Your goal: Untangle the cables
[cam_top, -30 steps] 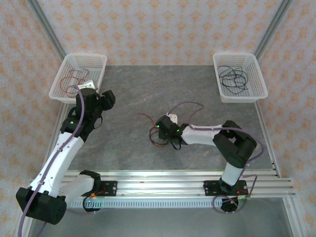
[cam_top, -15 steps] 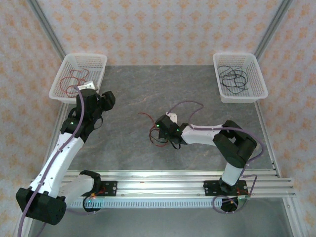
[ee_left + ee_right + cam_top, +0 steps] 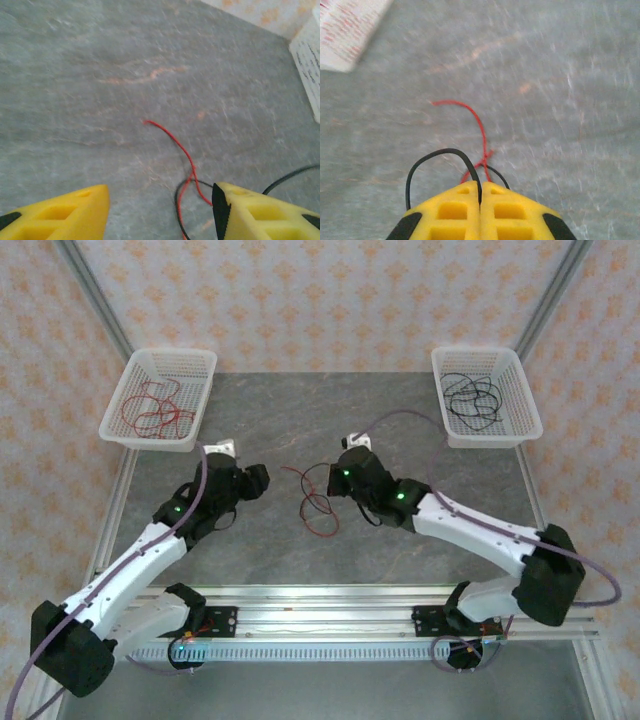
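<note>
The left arm [image 3: 150, 550] and right arm [image 3: 470, 530] have swung toward the centre. Right jaws pinch the black cable [image 3: 447, 149]; left jaws, spread, face the red cable [image 3: 177, 142] on the surface [image 3: 290, 425]. One basket [image 3: 116, 415] sits at ten o'clock, a second basket [image 3: 530, 405] at two.

Robot lab booth; aluminium rail [image 3: 330, 612], patterned walls [image 3: 330, 300], grey tabletop [image 3: 300, 420].

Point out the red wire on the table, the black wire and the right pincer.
red wire [image 3: 470, 109], right wrist view, its upper curve.
black wire [image 3: 445, 149], right wrist view, top of its loop.
right pincer [image 3: 480, 192], right wrist view, seam between shut fingertips.
</note>
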